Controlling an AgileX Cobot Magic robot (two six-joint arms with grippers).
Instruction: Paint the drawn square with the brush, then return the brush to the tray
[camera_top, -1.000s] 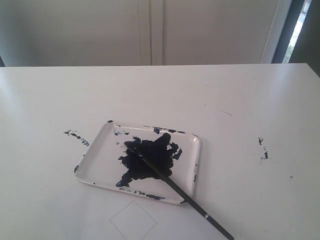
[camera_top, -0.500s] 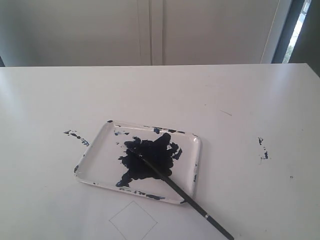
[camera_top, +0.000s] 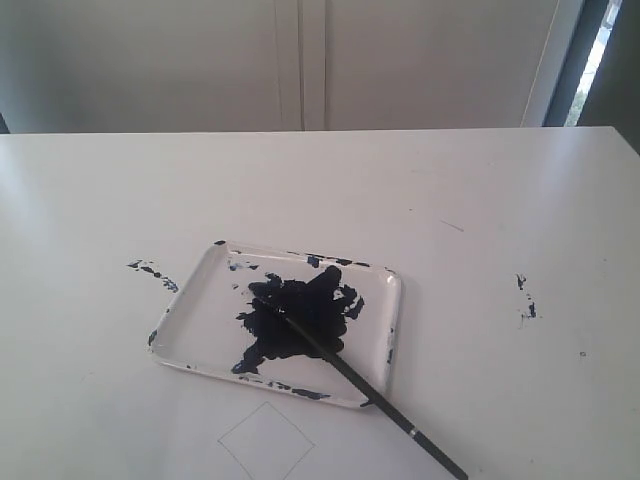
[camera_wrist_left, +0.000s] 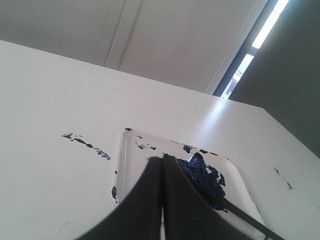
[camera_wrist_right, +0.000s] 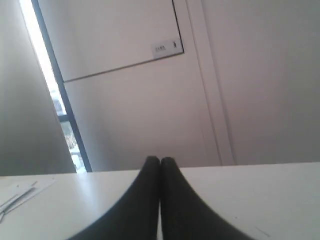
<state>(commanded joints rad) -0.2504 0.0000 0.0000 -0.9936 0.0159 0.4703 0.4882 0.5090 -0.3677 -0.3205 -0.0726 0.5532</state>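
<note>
— Looking at it, nothing's begun: left claw (camera_wrist_left: 162, 159) pressed shut, empty; square (camera_top: 266, 441) just beside the tray (camera_top: 195, 310), blank.
— And the brush (camera_top: 370, 395)?
— Tip in the paint (camera_top: 310, 290), handle across the tray's rim. Right claw (camera_wrist_right: 160, 160) shut, empty. Door label (camera_wrist_right: 165, 48) too blurred to read.

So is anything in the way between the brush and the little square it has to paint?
Nothing visible is. The brush lies on the tray, tip in the paint; the drawn square is on the table right beside it.
</note>
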